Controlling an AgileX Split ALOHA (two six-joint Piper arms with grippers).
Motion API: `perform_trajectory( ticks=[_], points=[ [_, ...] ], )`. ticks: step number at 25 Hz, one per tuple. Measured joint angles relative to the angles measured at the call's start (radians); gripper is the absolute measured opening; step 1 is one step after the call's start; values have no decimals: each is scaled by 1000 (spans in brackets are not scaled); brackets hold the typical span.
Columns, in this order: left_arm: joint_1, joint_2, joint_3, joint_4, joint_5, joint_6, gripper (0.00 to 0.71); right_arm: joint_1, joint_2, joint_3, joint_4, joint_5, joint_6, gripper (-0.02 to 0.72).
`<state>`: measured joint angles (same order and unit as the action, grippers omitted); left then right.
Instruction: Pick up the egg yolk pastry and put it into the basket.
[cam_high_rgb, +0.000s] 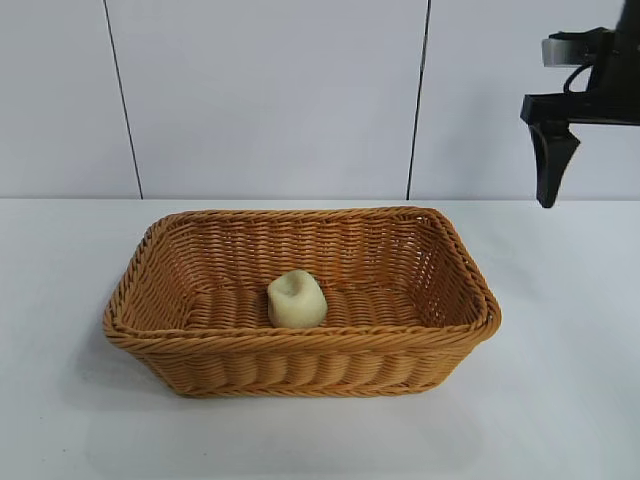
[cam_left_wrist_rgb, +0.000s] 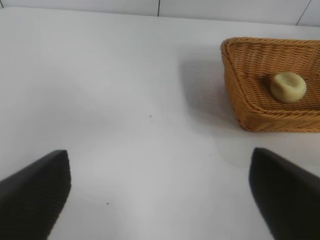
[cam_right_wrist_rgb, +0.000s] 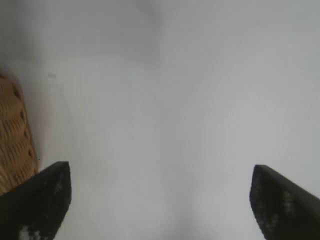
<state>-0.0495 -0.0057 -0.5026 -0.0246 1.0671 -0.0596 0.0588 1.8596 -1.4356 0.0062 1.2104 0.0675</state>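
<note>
1. Egg yolk pastry (cam_high_rgb: 296, 299) sits on the floor of the basket (cam_high_rgb: 300, 352), roughly centre, toward the front wall. Task looks done.
2. Pastry: small pale cream-yellow lump, rounded, dimpled top, matte. Looks intact.
3. Basket: orange-brown wicker, flared sides, braided rim, resting on the white counter (cam_high_rgb: 560, 400).
4. Right claw (cam_high_rgb: 553, 165): high, off to the basket's right, fingers spread, nothing in it.
5. Left claw (cam_left_wrist_rgb: 160, 195): spread, empty, over bare counter well away from the basket.
6. Risk: low. A low arm sweep could clip the rim and shove the basket, since light wicker slides easily.
</note>
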Motion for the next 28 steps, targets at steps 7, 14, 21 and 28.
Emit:
perform_trajectory(
  ticks=[7, 14, 21, 28],
  points=[
    [0, 0, 0, 0, 0, 0, 696, 0, -263, 374, 5, 1, -31, 695],
    [0, 0, 0, 0, 0, 0, 696, 0, -598, 679, 5, -60, -68, 695],
    [0, 0, 0, 0, 0, 0, 696, 0, -968, 920, 5, -164, -87, 695],
    [0, 0, 0, 0, 0, 0, 696, 0, -1317, 936, 11, -184, -98, 695]
  ],
)
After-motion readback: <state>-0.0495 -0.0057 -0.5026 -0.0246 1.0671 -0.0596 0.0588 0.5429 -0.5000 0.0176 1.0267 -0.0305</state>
